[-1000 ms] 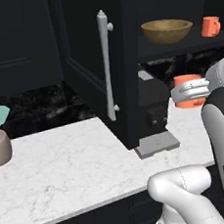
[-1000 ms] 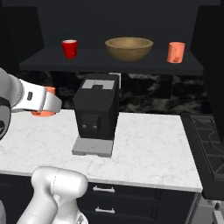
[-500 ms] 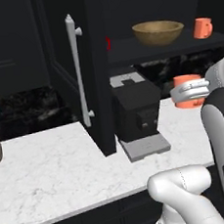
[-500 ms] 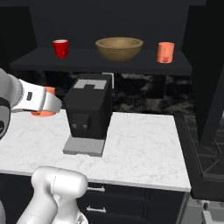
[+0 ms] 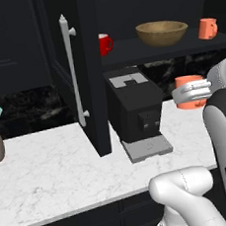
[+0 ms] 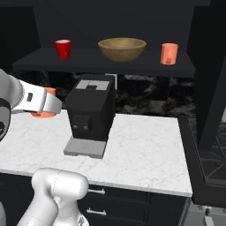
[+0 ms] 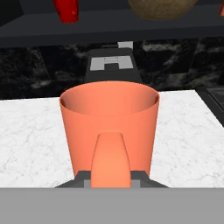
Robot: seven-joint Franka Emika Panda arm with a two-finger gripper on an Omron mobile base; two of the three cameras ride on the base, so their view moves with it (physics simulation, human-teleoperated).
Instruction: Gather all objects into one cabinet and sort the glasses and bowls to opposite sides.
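Camera shifted right; coffee machine [image 5: 135, 110] ahead.

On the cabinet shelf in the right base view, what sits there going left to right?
red mug → wooden bowl → coral-orange mug

Our white marble countertop [image 5: 51, 166], glossy black speckled stone backsplash [image 6: 145, 95], black lower drawers [image 6: 119, 201] with short silver pulls.
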